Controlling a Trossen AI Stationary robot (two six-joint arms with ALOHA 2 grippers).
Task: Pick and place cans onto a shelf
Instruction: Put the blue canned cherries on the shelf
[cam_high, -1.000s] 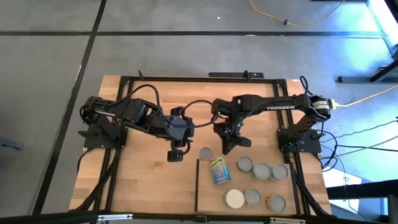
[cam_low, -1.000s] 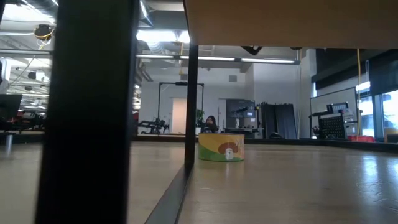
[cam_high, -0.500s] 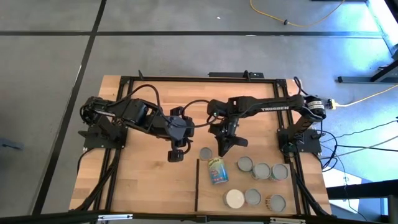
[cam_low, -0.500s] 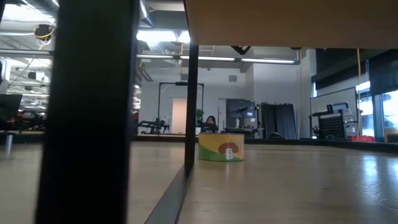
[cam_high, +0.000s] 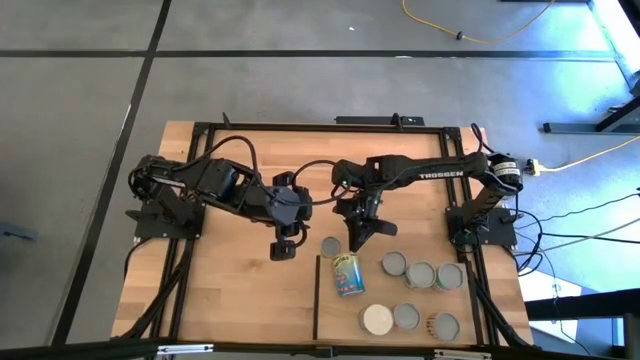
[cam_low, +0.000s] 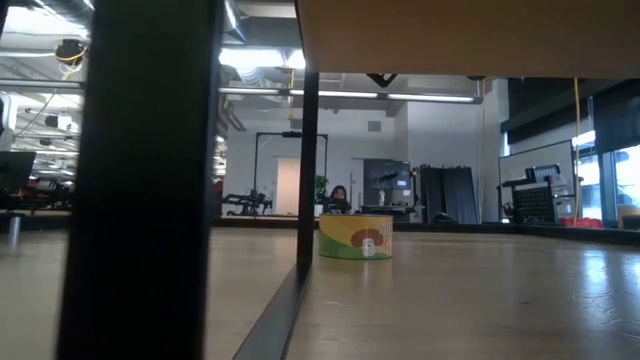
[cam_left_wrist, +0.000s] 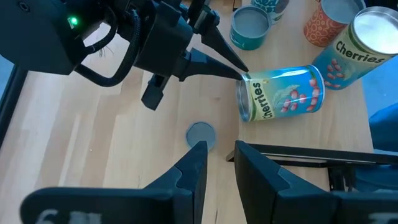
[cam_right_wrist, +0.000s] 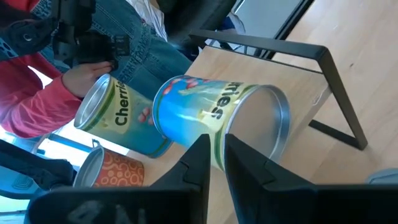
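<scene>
A blue cherries can (cam_high: 347, 275) lies on its side on the pale wood shelf (cam_high: 335, 318), close to the shelf's dark edge strip (cam_high: 317, 300). My right gripper (cam_high: 353, 246) stands at the can's far end, its fingers almost together. Several more cans (cam_high: 420, 274) stand upright on the shelf to the right. One short can (cam_high: 331, 246) with a yellow-green label (cam_low: 355, 237) stands on the tabletop just beyond the shelf. My left gripper (cam_high: 283, 252) hovers to that can's left, with a narrow gap between its fingers (cam_left_wrist: 199, 163) and nothing in it. My right gripper touches the lying can with its fingertips (cam_left_wrist: 242, 74) at the wall beside the far end's rim (cam_left_wrist: 247, 83). The fingers slant down from the table's far side. Nothing is between them. The can rests on its side on the shelf.
Upright cans fill the shelf's right part (cam_high: 406, 316); a white-topped one (cam_high: 378, 319) stands near its front. A dark metal frame (cam_high: 300, 127) runs round the table. In the right wrist view a person in a red sleeve (cam_right_wrist: 37, 93) stands past the shelf's near edge.
My right gripper has swung a little toward the table's left, its tip staying at the lying can's far end. In the low view its dark tip under the shelf's edge has gone the same way.
</scene>
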